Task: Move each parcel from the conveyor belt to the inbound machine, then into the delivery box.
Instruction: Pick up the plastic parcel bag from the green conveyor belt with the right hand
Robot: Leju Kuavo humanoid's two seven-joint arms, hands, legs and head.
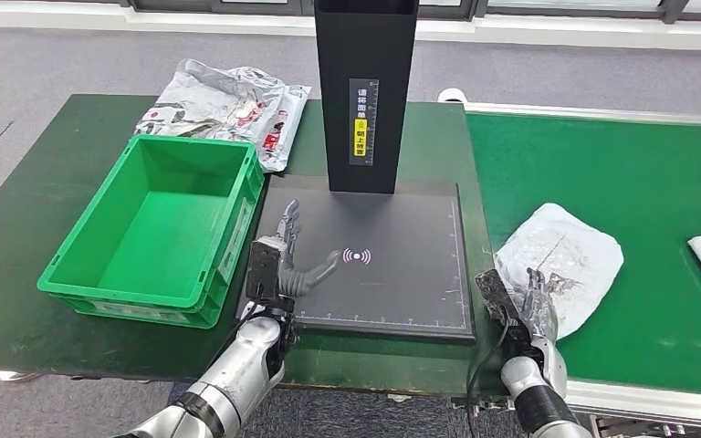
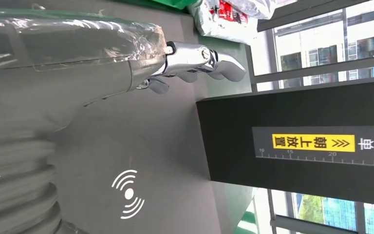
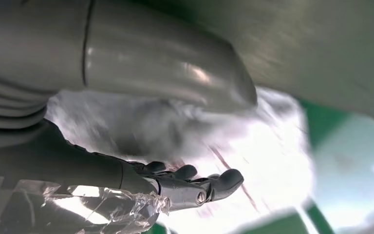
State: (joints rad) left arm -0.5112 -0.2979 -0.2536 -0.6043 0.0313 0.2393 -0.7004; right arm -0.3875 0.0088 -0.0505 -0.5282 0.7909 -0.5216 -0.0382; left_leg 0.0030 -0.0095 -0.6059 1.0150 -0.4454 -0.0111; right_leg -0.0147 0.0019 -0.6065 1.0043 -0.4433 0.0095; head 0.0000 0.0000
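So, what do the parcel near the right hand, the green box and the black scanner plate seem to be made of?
Parcel by the right hand: probably a thin plastic mailer, grey-white, crinkled and glossy in places.
Green box: likely rigid moulded plastic, judging by its ribbed rim and even, slightly shiny walls.
Scanner plate: a hard, flat, matte black surface with printed white marks; whether plastic or coated metal I cannot tell.

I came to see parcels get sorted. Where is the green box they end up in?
In the head view the green box sits on the table's left side, right beside the black scanner pad, with the left hand nearby.
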